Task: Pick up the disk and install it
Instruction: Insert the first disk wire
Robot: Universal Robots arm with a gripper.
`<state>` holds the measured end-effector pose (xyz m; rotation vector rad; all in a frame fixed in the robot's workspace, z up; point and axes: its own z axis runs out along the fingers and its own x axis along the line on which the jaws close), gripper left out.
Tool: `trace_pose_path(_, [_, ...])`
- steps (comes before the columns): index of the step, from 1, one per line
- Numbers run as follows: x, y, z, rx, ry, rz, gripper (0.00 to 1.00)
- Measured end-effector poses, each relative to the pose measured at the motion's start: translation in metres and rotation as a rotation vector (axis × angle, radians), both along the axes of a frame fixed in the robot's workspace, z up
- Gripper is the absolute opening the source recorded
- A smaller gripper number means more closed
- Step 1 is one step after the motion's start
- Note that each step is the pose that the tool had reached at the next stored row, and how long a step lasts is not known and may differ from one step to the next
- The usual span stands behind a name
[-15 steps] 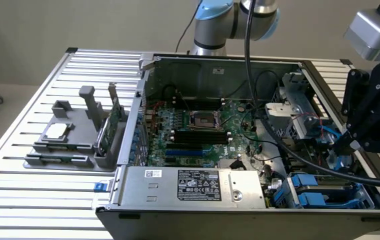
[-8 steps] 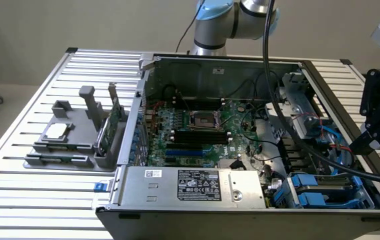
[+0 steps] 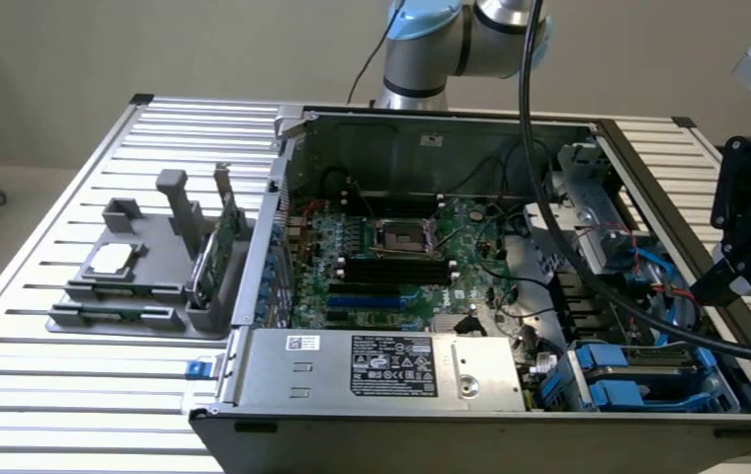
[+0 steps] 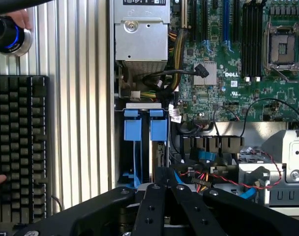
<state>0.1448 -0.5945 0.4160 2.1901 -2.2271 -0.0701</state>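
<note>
Wrist view: the two black fingers [image 4: 152,206] of the gripper [image 4: 164,171] are pressed together at their tips, with no gap between them. I cannot tell if they pinch anything. The tips hang in the air above the case, clear of the disk [image 4: 158,132].

The disk stands on its edge in the drive bay [image 4: 144,105], with its blue frame showing. Another blue frame [image 4: 131,130] stands just beside it in the same bay. Red and black wires [image 4: 238,177] lie near the fingers, on the side toward the green motherboard [image 4: 228,73]. A silver power box [image 4: 141,37] sits just past the bay.

Outside the case wall is the ribbed metal table [image 4: 80,98]. A black keyboard [image 4: 19,147] lies on it. A person's hand [image 4: 22,18] rests by a round black knob [image 4: 9,34] with a blue ring.

In the exterior view, the bay is in the near corner of the open computer case [image 3: 455,439], on the exterior view's right. The black gripper hangs over that side. The arm [image 3: 468,39] stands behind the case. On the exterior view's left, well apart from the case's bay, a grey holder [image 3: 86,318] sits on the table. A small silver chip [image 3: 112,259] lies on it, and a green card [image 3: 224,247] stands up in it.
</note>
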Motion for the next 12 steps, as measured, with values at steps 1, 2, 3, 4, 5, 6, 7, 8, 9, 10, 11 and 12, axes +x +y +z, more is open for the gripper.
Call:
trace_pose_path(1, [0.0000, 0.0000, 0.0000, 0.0000, 0.0000, 0.000, 0.11])
trace_pose_path(2, [0.0000, 0.0000, 0.0000, 0.0000, 0.0000, 0.000, 0.11])
trace_pose_path(3, [0.0000, 0.0000, 0.0000, 0.0000, 0.0000, 0.000, 0.11])
trace_pose_path(4, [0.0000, 0.0000, 0.0000, 0.0000, 0.0000, 0.000, 0.11])
trace_pose_path(5, [0.0000, 0.0000, 0.0000, 0.0000, 0.0000, 0.000, 0.11])
trace_pose_path(6, [0.0000, 0.0000, 0.0000, 0.0000, 0.0000, 0.000, 0.11])
trace_pose_path(7, [0.0000, 0.0000, 0.0000, 0.0000, 0.0000, 0.000, 0.11])
trace_pose_path(8, [0.0000, 0.0000, 0.0000, 0.0000, 0.0000, 0.000, 0.11])
trace_pose_path(9, [0.0000, 0.0000, 0.0000, 0.0000, 0.0000, 0.000, 0.11])
trace_pose_path(10, [0.0000, 0.0000, 0.0000, 0.0000, 0.0000, 0.000, 0.11])
trace_pose_path(11, [0.0000, 0.0000, 0.0000, 0.0000, 0.0000, 0.000, 0.11])
trace_pose_path(12, [0.0000, 0.0000, 0.0000, 0.0000, 0.0000, 0.000, 0.11])
